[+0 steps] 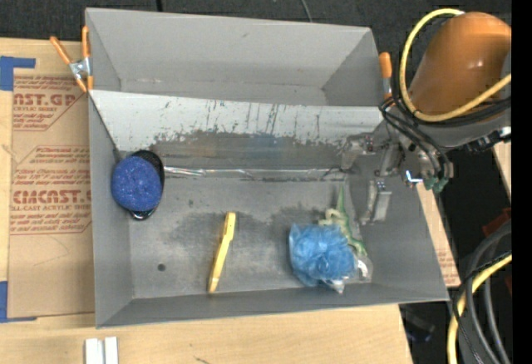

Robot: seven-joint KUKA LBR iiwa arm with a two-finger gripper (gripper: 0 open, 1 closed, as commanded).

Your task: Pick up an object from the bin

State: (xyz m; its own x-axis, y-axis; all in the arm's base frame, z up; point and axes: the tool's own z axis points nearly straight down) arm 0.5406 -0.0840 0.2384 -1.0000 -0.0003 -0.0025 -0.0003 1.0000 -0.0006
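Note:
My gripper (pixel 362 211) hangs at the right end of the bin, close to the right wall, its two fingers spread open with nothing between them. Just below and left of it lies a crumpled blue puff (pixel 318 254) in clear wrapping, with a pale green strip at its upper edge near my left fingertip (pixel 344 206). A thin yellow stick (pixel 222 252) lies on the bin floor further left, near the front wall.
A sparkly blue ball (pixel 137 184) with a black patch rests against the bin's left wall. The arm's orange cover and yellow cables sit above the bin's right rim. The steep grey walls slope in on all sides.

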